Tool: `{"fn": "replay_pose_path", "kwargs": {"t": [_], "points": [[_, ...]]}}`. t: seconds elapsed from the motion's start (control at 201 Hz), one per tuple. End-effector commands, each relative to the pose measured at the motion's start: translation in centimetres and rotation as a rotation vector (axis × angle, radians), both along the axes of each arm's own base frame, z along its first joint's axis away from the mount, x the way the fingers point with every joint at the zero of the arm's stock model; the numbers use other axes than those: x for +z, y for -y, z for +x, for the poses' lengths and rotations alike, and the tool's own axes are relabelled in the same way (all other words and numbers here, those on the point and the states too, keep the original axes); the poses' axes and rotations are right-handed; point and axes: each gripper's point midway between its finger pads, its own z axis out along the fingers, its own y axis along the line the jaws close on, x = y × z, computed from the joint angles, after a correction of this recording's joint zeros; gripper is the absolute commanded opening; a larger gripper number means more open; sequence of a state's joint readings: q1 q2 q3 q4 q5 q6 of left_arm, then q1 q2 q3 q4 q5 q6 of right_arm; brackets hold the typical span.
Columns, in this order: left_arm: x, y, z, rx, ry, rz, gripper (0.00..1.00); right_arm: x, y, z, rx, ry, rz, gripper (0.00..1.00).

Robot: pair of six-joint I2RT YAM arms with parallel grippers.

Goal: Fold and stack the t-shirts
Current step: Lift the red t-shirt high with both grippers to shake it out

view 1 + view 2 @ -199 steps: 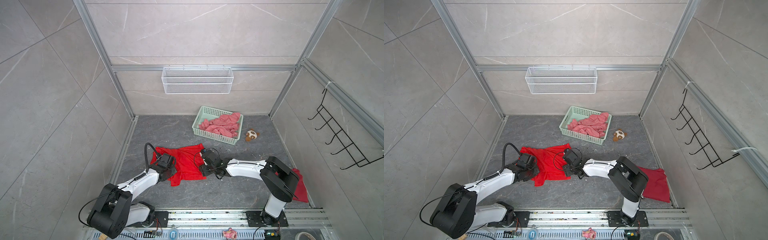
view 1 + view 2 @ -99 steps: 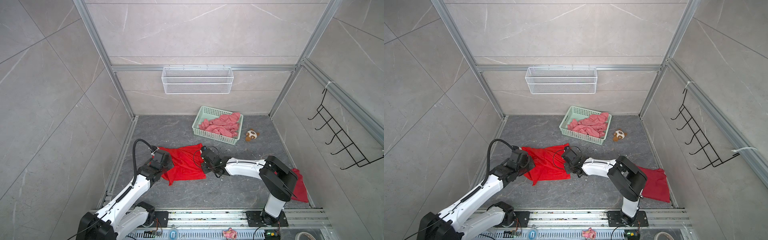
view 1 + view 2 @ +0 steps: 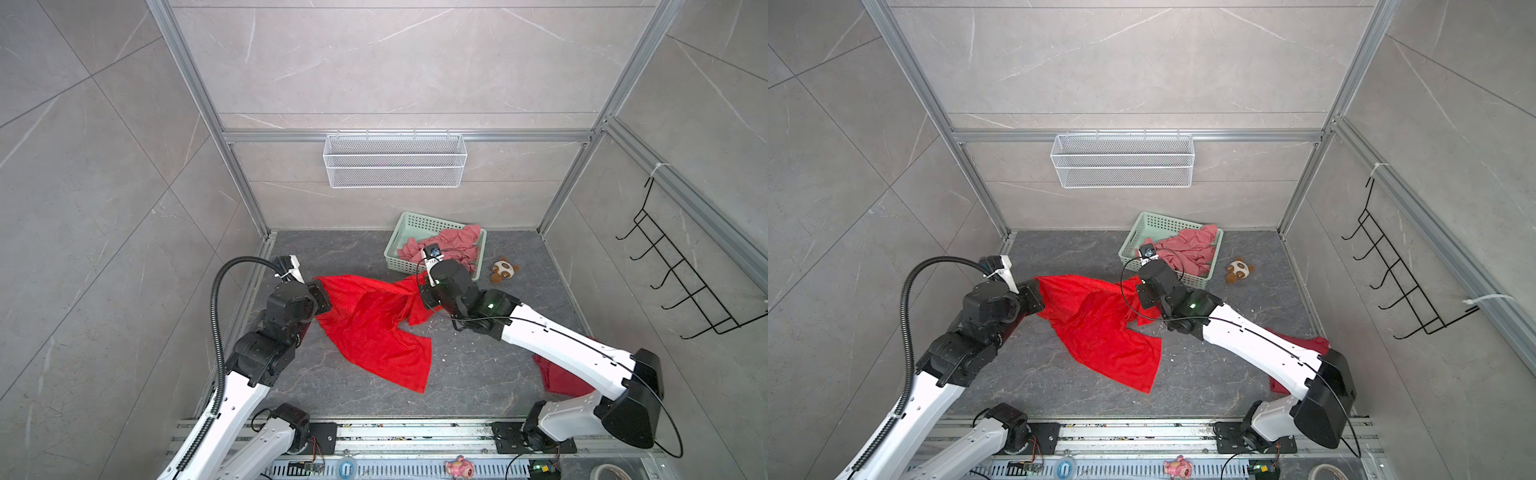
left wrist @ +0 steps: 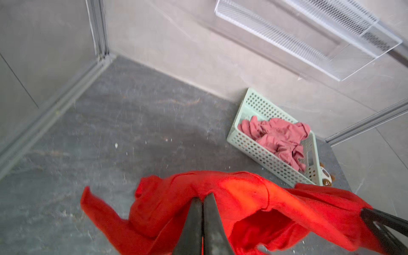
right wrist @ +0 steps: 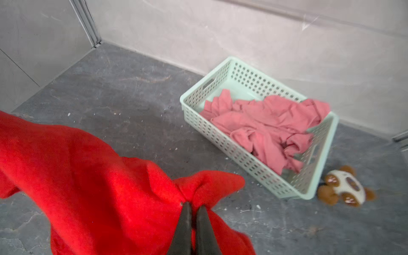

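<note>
Risked losing the pinch at the left gripper (image 4: 202, 197), clamped tight on only a thin fold of the red t-shirt (image 3: 374, 332); would probably slip under a hard sideways pull. Hung unevenly across the middle, bunched and twisted, with the lower hem trailing on the counter (image 3: 478, 374); likely to fold crooked if laid down so. Risked the same slip at the right gripper (image 5: 193, 204), likewise closed on a small bunched corner. Could also have snagged the mint-green basket (image 3: 399, 235) just beyond that gripper.

Stretched between both, upper edge raised: left corner in the left gripper, right corner in the right gripper, body sagging toward the near side and resting on the counter. Lay apart from the salmon-pink t-shirts (image 3: 446, 245) heaped in the basket, from the plush toy (image 3: 503, 270) beside it, and from the crimson t-shirt (image 3: 561, 380) at the far right, partly hidden.
</note>
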State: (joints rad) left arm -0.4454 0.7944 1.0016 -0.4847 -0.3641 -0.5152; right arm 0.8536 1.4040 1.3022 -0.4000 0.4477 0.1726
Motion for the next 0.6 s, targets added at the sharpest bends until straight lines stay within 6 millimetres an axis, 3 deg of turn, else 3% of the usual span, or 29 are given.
{"fn": "replay_pose_path", "kwargs": {"t": [0.0,0.229,0.478,0.597], "points": [[5.7,-0.6,0.5,0.008,0.171,0.081,0.00,2.2,1.9,-0.8,0.004,0.009,-0.110,0.02],[11.4,-1.1,0.3,0.025,0.350,0.102,0.00,8.2,3.9,-2.5,0.035,0.118,-0.070,0.02],[17.2,0.0,1.0,-0.012,0.491,0.141,0.00,12.3,2.9,-3.4,0.133,0.177,-0.021,0.03],[20.7,0.0,0.3,-0.024,0.566,0.173,0.00,14.6,2.4,-5.3,0.241,0.183,0.007,0.03]]}}
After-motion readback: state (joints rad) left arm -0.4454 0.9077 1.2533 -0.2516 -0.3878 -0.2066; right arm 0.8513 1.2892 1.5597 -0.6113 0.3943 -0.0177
